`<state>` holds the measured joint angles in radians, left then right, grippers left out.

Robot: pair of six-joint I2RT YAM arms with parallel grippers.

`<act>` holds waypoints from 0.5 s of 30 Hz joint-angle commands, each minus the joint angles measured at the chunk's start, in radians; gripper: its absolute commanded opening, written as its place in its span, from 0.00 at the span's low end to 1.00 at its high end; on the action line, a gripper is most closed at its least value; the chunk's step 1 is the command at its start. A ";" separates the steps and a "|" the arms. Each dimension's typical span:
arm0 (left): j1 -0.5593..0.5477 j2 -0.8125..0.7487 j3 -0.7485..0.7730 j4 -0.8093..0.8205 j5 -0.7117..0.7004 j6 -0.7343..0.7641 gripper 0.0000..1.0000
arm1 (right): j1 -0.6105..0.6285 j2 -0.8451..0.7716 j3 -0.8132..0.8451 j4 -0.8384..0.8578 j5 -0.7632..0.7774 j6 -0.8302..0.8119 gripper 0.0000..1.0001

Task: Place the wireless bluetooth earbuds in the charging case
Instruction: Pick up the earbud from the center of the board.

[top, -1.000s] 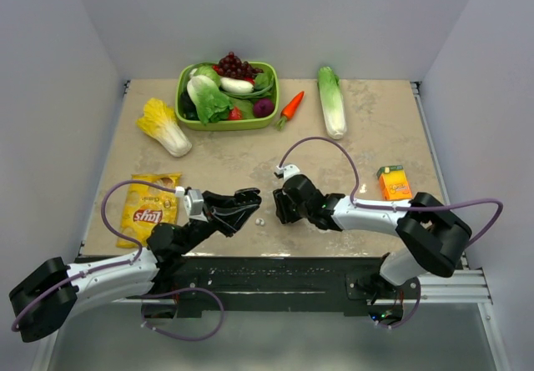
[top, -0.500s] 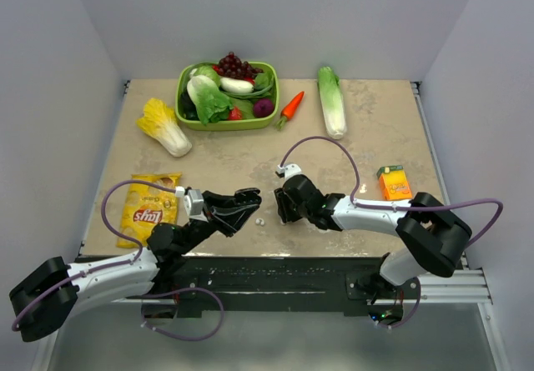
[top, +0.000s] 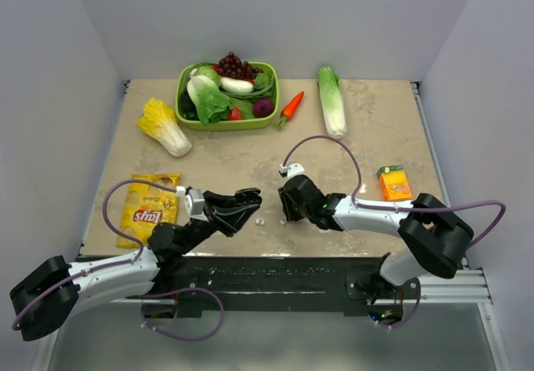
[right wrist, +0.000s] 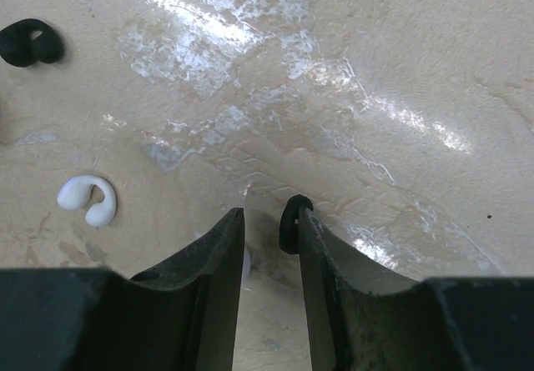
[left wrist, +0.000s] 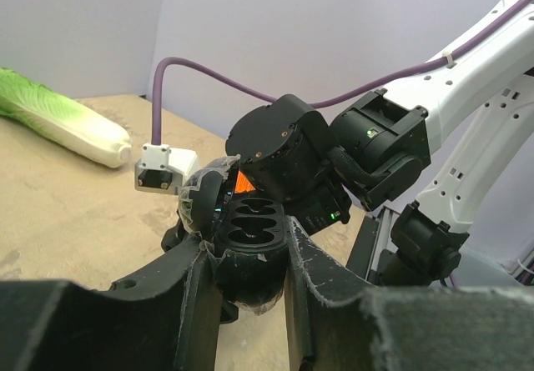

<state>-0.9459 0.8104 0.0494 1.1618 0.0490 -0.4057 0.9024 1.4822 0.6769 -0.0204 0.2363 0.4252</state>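
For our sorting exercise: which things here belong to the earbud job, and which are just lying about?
Job: open black charging case; white C-shaped earbud; black C-shaped earbuds.
Lying about: green bowl of vegetables; yellow crisp packet; orange juice carton; orange carrot; long green cabbage; yellow-leaved cabbage.

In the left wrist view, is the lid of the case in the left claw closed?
No, the charging case sits gripped in the left claw with its lid swung up and its dark inner slots showing.

Glossy black plastic charging case (left wrist: 249, 231), smooth white earbud (right wrist: 85, 202), shiny mottled tabletop (right wrist: 375, 71)
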 commanded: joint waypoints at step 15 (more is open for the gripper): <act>-0.007 0.018 -0.163 0.108 0.009 -0.012 0.00 | -0.003 -0.040 0.007 -0.050 0.063 0.004 0.12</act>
<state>-0.9459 0.8288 0.0494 1.1732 0.0494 -0.4091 0.9024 1.4628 0.6769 -0.0608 0.2634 0.4267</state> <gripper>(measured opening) 0.348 0.148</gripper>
